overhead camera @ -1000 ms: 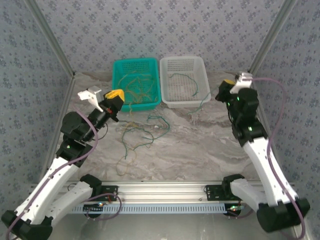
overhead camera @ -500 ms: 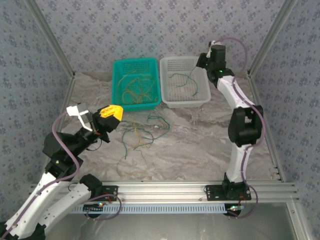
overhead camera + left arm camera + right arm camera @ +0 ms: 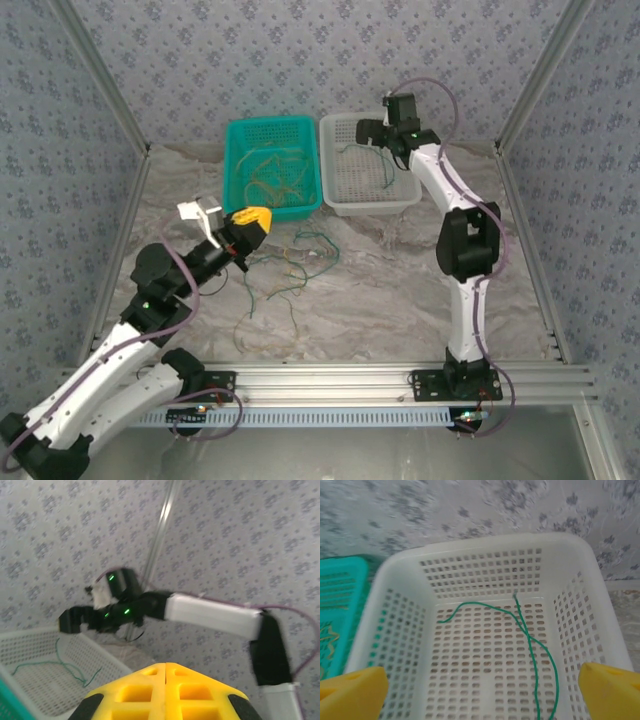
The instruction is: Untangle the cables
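Scene: two robot arms work at a marble-patterned table (image 3: 400, 290) with two baskets along the back wall.
Loose pile: tangled cables (image 3: 290, 262), thin green and tan wires, lie on the table at centre frame, just in front of the baskets.
White basket (image 3: 485, 542): upper centre-right in the overhead view. It holds one green cable (image 3: 527, 632), which curls across the floor free of any finger.
Teal basket (image 3: 268, 124): immediately left of the white one, holding tan cables (image 3: 270, 180).
Why so: the wires appear to be sorted by colour, green into white and tan into teal, with the knot on the table left to do.
Right gripper (image 3: 480, 682): its yellow fingers are spread wide apart with nothing between them, above the white basket.
Right arm (image 3: 470, 240): stretched far up the frame from its base at the bottom, with the wrist bent down over the basket.
Left gripper (image 3: 165, 675): its yellow fingers are pressed together, with no wire visible between them.
Left arm (image 3: 150, 300): folded low at lower left, the gripper near the left edge of the pile and angled up towards the back wall.
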You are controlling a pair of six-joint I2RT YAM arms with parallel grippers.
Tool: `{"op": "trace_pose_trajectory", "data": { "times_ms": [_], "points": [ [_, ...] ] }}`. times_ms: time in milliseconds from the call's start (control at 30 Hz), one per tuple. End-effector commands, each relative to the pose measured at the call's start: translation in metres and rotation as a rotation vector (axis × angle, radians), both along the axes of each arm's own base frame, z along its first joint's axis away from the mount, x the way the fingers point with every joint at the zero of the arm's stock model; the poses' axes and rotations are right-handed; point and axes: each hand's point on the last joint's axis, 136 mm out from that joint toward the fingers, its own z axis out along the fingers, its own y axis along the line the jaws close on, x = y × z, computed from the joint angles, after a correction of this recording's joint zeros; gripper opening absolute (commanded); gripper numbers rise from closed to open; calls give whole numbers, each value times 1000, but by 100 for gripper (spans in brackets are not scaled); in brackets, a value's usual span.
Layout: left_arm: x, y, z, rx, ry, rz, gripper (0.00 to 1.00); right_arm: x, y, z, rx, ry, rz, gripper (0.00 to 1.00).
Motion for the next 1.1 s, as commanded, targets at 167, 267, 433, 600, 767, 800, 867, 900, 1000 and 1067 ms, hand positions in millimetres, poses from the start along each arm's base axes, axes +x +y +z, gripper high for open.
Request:
{"op": "trace_pose_trajectory", "data": {
  "times_ms": [167,267,433,600,767,800,867,900,1000,1067],
  "points": [
    [33,-9,-20,9,35,82,0,-136,53,105,50,-241,335,98],
    [34,-8,-17,-8,30,91,0,-202,91,76,148,-272,628,98],
    [30,-7,-5,-35,12,77,0,-302,135,2,226,-278,952,97],
    [27,-6,7,-72,-4,62,0,-344,163,-23,237,-285,1036,99],
    [26,-11,15,-93,-11,32,0,-353,193,-34,172,-290,1093,99],
    [26,-11,15,-92,-9,31,0,-350,197,-36,161,-288,1093,97],
    [26,-9,16,-93,-7,35,0,-347,204,-39,158,-289,1114,92],
    [25,-8,16,-96,-6,38,0,-347,206,-40,153,-287,1129,85],
    [20,1,20,-110,-15,65,0,-343,213,-43,143,-269,1148,50],
    [16,9,22,-106,-28,93,0,-338,214,-43,140,-259,1144,24]
  ]
}}
